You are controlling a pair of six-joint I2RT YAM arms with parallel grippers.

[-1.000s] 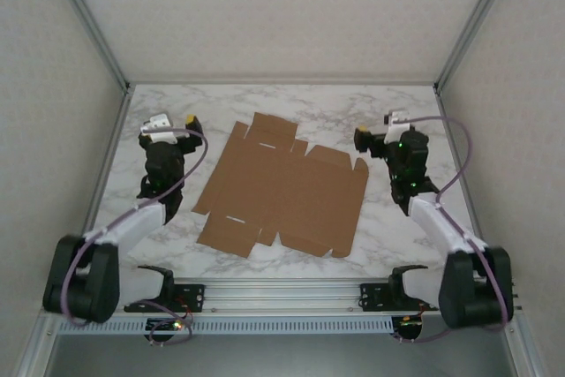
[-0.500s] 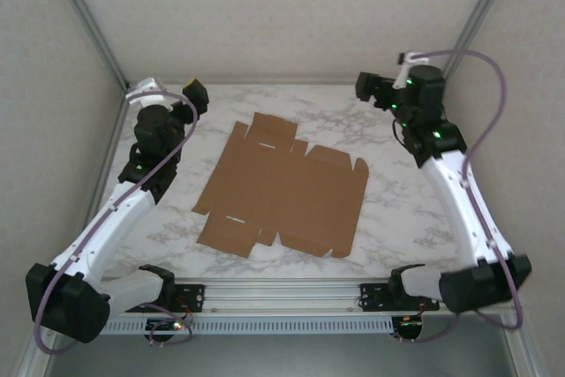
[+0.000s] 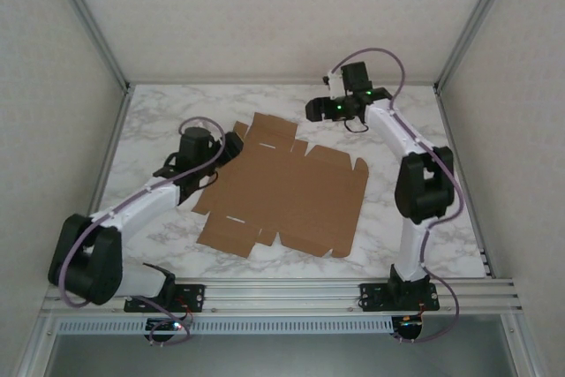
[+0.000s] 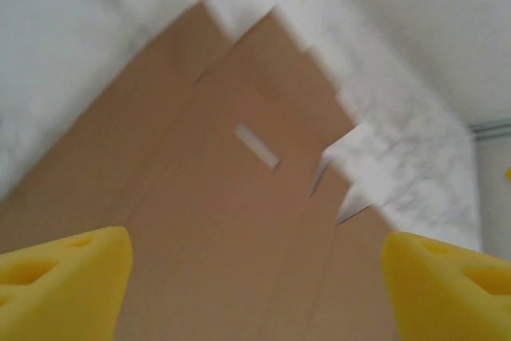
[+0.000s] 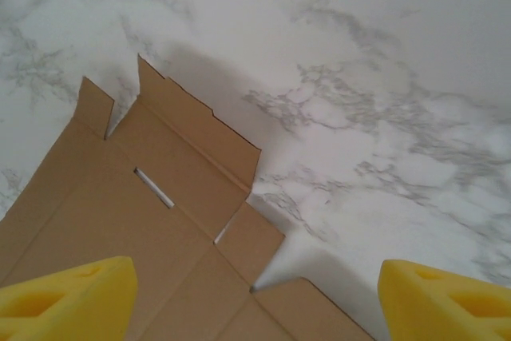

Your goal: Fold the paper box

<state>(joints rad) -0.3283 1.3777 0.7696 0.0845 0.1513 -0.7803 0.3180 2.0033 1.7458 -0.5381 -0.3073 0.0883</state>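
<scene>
paper box (image 3: 282,192) flat, unfolded on marble table (image 3: 415,236), left gripper (image 3: 232,145) spread wide at its left edge, right gripper (image 3: 313,110) spread wide above far edge

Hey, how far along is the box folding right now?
Nothing is folded yet: the paper box lies as a flat sheet on the table. In hand: the left gripper hovers open at its far-left corner, and the right gripper is open near its far edge. All folds remain.
</scene>
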